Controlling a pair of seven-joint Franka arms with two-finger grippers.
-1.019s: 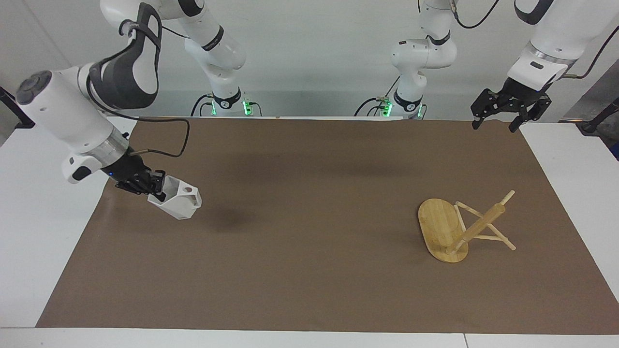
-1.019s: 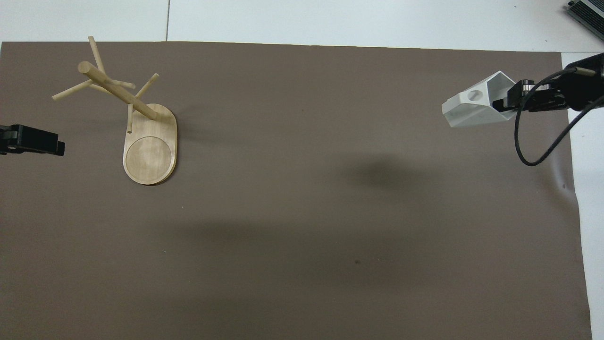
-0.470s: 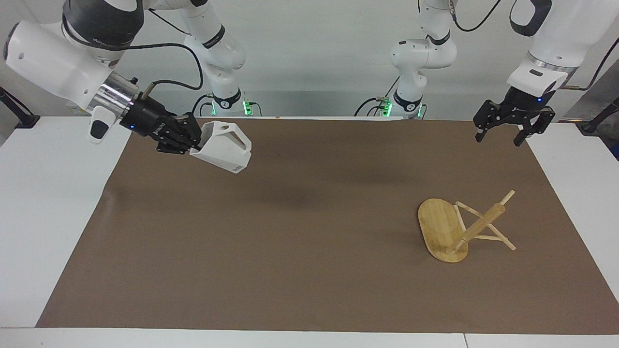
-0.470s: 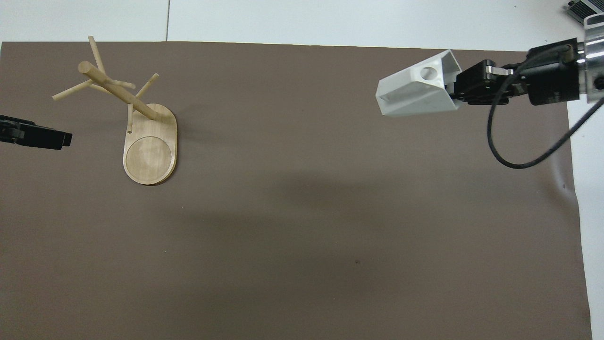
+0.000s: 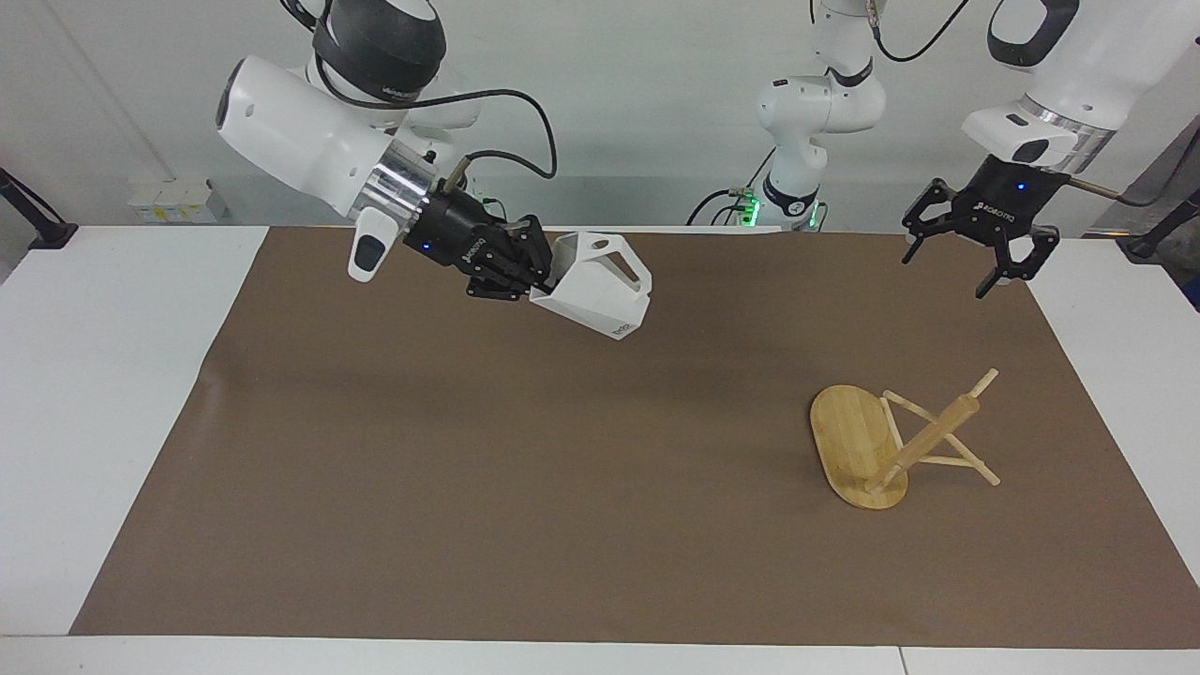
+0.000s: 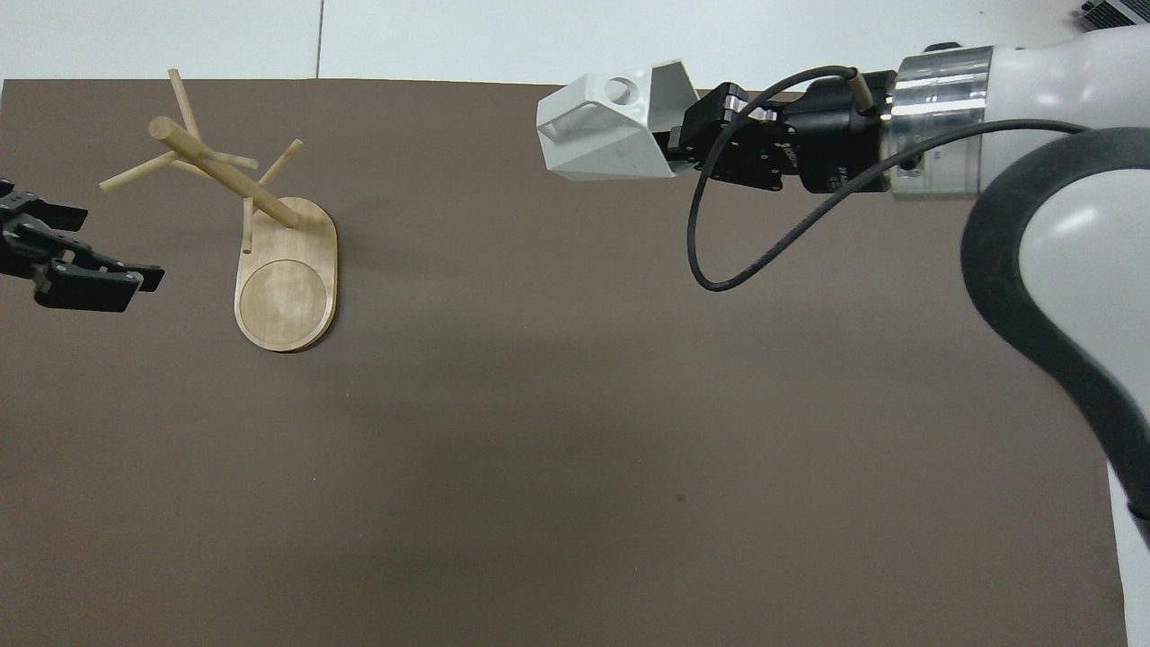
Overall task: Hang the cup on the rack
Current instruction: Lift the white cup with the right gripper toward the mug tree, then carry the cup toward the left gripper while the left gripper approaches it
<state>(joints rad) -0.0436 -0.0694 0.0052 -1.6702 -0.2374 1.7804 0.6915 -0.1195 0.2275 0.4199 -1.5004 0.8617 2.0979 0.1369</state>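
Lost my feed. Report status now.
Right gripper shut on cup, up over the mat. Left gripper open, waiting over the mat's edge at its own end. Rack upright, pegs bare. Nothing in the way.

Brand lettering, white on black, stands on the left claw (image 5: 954, 262) body and the right claw (image 5: 537, 274) body; neither is legible. A small dark mark on the cup (image 5: 600, 281) cannot be read.

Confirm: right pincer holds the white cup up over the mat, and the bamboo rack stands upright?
Upright. In the facing view the bamboo rack stands upright, base flat. The right pincer does hold the white cup over the mat.
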